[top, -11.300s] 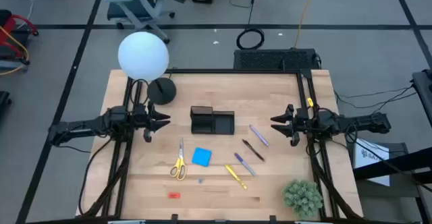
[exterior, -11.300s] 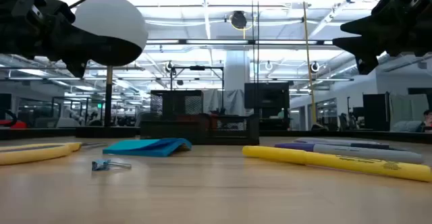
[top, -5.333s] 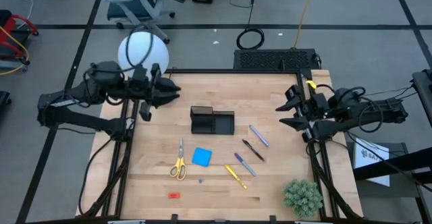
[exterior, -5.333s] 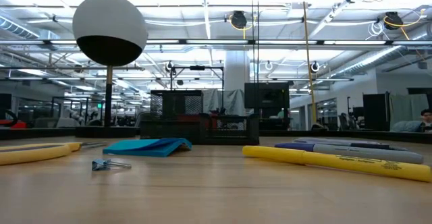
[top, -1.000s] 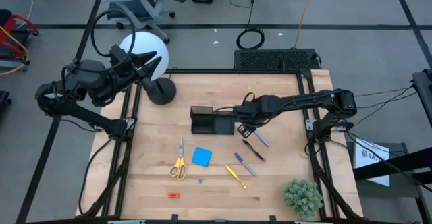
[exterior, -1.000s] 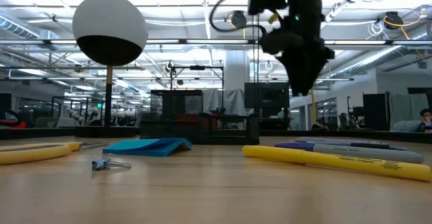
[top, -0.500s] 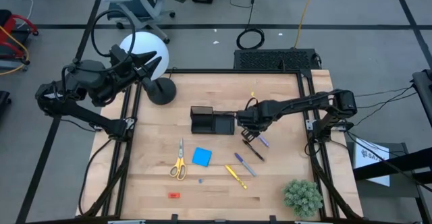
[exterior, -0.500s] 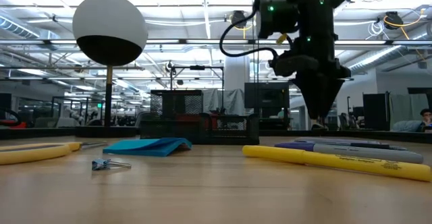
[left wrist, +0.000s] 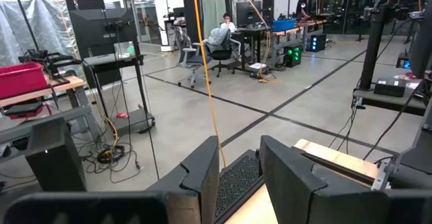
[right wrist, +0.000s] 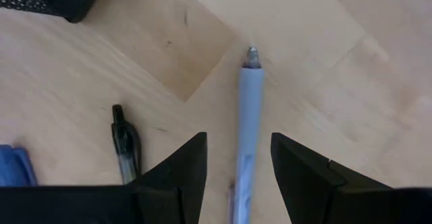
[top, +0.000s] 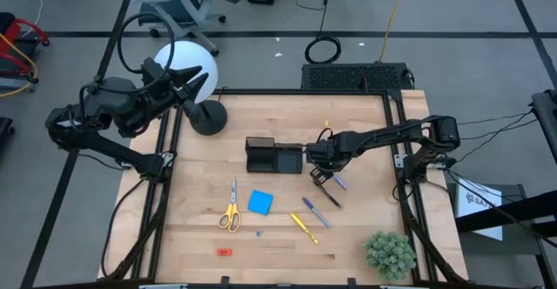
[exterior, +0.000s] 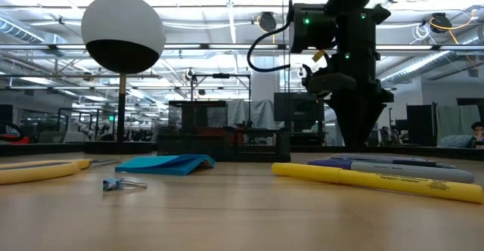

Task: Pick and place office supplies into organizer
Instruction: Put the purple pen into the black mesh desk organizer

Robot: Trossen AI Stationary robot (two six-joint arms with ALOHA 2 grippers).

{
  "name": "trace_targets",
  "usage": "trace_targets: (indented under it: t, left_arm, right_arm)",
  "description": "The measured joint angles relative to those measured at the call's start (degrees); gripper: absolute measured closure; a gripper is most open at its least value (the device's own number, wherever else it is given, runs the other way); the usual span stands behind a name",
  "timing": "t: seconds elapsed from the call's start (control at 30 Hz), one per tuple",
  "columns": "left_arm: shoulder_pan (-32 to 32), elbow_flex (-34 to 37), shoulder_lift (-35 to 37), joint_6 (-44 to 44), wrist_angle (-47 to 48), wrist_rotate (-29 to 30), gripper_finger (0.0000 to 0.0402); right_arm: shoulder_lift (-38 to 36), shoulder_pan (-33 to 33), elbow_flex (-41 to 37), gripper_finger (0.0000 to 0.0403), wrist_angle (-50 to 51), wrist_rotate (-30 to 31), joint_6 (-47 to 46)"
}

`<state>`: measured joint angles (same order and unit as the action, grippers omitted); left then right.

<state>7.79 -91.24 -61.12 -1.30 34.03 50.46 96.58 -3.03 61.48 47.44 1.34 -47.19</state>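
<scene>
The wooden table (top: 365, 124) is shown from above, with the white globe lamp (top: 184, 63) at its far left corner and the green plant ball (top: 389, 254) at its near right corner. The black organizer (top: 272, 157) stands near the table's middle; no supply is seen inside it. In front of it lie the yellow-handled scissors (top: 231, 209), the blue pad (top: 259, 203), the yellow pen (top: 302, 226), a purple pen (top: 315, 211), the black pen (top: 327, 194) and, nearest the front edge, a small red piece (top: 224, 252). The right arm is stretched across the table from its right edge, its wrist bent steeply downward, so that the right gripper (top: 320, 178) hangs just right of the organizer and directly over the purple-grey pen (right wrist: 244, 136). In the right wrist view the two fingers (right wrist: 177, 166) are seen spread, one on each side of the barrel and apart from it; nothing is held. The pen is judged light, stiff and smooth, hence liable to roll or pivot if pinched near an end; a hold across the middle of the barrel, jaws square to its length, is judged soundest. The left arm is raised beside the lamp, off the table's left edge, and its left gripper (left wrist: 239, 177) is seen part-open with nothing between its fingers.
</scene>
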Motion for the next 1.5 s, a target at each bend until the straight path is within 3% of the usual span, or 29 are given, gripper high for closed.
trace_targets:
  t: [0.33,0.87,1.0,1.3,1.5]
  left_arm:
    - [0.02,0.0,0.0,0.0,0.02,0.0,0.0286]
    - [0.02,0.0,-0.02,0.0,0.01,0.02,0.0286]
    - [0.01,0.0,0.0,0.0,0.0,0.01,0.0286]
    - [0.0,0.0,-0.01,0.0,0.01,0.01,0.0286]
    - [0.02,0.0,0.0,0.0,0.02,0.01,0.0286]
  right_arm:
    - [5.36,-0.02,-0.19,0.0248,-1.2,-0.2,0.99]
    - [5.57,-0.02,-0.25,0.0251,-2.16,-0.24,3.36]
    - [5.59,0.0,-0.25,0.0277,-2.27,-0.26,4.29]
    - [5.64,0.01,-0.25,0.0381,-2.57,-0.39,6.25]
    - [5.65,0.01,-0.27,0.0381,-2.49,-0.35,7.56]
